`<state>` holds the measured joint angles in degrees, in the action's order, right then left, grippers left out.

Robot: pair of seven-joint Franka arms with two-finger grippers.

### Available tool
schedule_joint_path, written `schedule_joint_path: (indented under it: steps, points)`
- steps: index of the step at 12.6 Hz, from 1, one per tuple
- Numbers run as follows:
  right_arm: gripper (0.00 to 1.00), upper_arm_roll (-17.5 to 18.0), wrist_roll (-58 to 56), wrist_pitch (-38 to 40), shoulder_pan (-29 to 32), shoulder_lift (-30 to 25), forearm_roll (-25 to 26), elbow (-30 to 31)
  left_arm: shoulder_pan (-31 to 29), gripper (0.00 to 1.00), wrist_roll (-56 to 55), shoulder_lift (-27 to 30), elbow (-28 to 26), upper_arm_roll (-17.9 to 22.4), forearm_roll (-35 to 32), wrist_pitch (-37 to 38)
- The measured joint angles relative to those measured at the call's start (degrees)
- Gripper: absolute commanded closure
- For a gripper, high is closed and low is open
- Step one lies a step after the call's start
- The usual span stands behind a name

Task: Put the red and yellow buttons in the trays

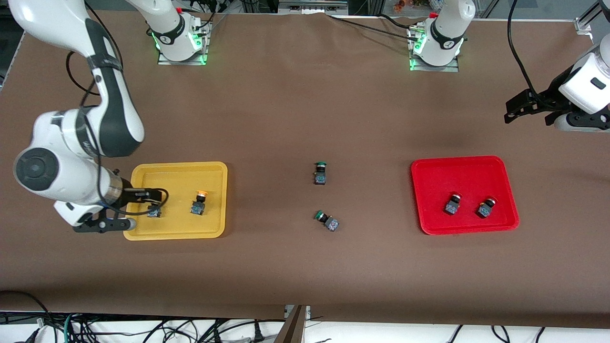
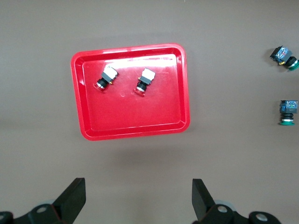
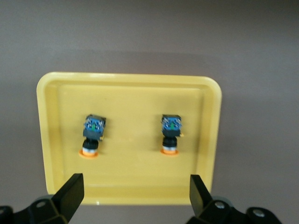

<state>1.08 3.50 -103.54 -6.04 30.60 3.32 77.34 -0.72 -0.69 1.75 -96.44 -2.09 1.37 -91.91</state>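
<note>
Two yellow buttons lie in the yellow tray; the right wrist view shows both on the tray floor. My right gripper is open and empty over the tray's rim at the right arm's end. Two red buttons lie in the red tray, also in the left wrist view. My left gripper is open, empty, and raised over bare table beside the red tray.
Two green-capped switches lie on the brown table between the trays, also in the left wrist view. Bare brown table lies all around the trays.
</note>
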Motion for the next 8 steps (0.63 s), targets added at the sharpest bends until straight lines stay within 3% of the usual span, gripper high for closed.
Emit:
schedule_joint_path:
  steps: [4,8]
  points:
    - [0.00,-0.09,-0.58,9.15,0.59,-7.21,-0.02,-2.08,0.00,0.00,0.00,-0.03,0.08,-0.03,0.00,0.74]
    - [0.00,0.47,-0.58,13.55,0.63,-17.34,-0.06,1.84,0.00,0.00,0.00,-0.05,0.22,-0.11,0.00,0.77]
